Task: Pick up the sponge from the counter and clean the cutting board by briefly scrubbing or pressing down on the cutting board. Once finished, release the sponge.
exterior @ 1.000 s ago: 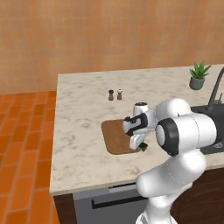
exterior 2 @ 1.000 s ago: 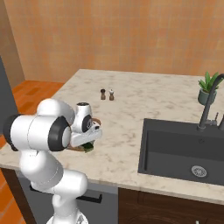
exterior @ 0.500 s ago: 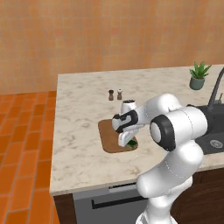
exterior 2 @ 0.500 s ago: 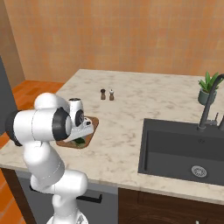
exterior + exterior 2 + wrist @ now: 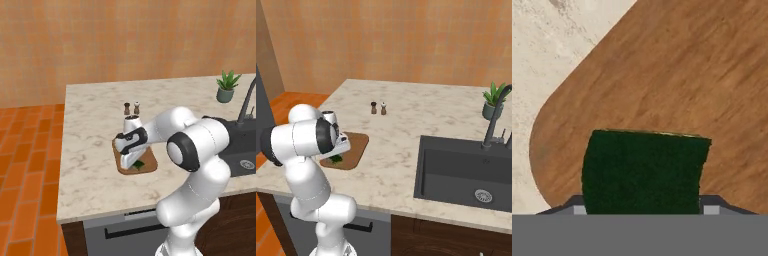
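The brown wooden cutting board (image 5: 150, 161) lies on the marbled counter (image 5: 90, 165) near its front edge. My gripper (image 5: 134, 161) points down over the board's near left part, shut on the dark green sponge (image 5: 138, 165). In the right base view the sponge (image 5: 336, 159) peeks out under the hand, on the cutting board (image 5: 357, 144). In the hand view the sponge (image 5: 643, 172) sits between the fingertips (image 5: 710, 209), its green face covering the cutting board (image 5: 687, 75) close to a rounded corner, with the counter (image 5: 552, 50) beyond. Whether the sponge touches the wood is hidden.
Two small shakers (image 5: 131, 106) stand just behind the board. A dark sink (image 5: 471, 170) with a faucet (image 5: 492, 122) lies to the right, and a potted plant (image 5: 227, 86) stands at the back right. Orange tiled floor (image 5: 25, 165) borders the counter's left edge.
The arm has swept left and slightly toward the back across the board, carrying the sponge from the board's right side to its near left part.
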Controlling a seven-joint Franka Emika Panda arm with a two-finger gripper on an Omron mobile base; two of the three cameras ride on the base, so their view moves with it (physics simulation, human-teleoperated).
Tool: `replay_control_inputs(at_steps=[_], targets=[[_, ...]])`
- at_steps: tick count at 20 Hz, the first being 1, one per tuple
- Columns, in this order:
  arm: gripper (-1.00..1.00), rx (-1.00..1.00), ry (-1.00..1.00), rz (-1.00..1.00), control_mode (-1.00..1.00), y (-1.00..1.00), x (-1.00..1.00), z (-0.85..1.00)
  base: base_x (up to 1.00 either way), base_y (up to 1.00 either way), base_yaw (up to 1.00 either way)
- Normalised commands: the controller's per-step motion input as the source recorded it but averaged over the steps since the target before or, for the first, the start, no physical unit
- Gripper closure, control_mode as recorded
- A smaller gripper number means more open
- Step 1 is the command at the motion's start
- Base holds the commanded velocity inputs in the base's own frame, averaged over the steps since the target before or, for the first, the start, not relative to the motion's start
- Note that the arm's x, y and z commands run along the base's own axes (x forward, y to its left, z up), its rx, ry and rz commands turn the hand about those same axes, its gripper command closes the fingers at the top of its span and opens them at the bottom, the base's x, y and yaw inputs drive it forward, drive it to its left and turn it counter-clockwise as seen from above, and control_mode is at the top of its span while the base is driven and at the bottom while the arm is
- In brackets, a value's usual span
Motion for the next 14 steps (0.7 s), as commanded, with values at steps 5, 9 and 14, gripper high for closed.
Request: replay_control_inputs(at_steps=[5,9,14], targets=[[1.00,0.00,0.00,0.00,-1.00,0.87,0.00,-0.03,0.00,0.00,0.00],[1.00,0.00,0.07,0.00,-1.00,0.35,-0.11,-0.83,0.00,0.00,0.00],[1.00,0.05,0.03,0.00,-1.00,0.00,-0.88,-0.58,0.00,0.00,0.00]])
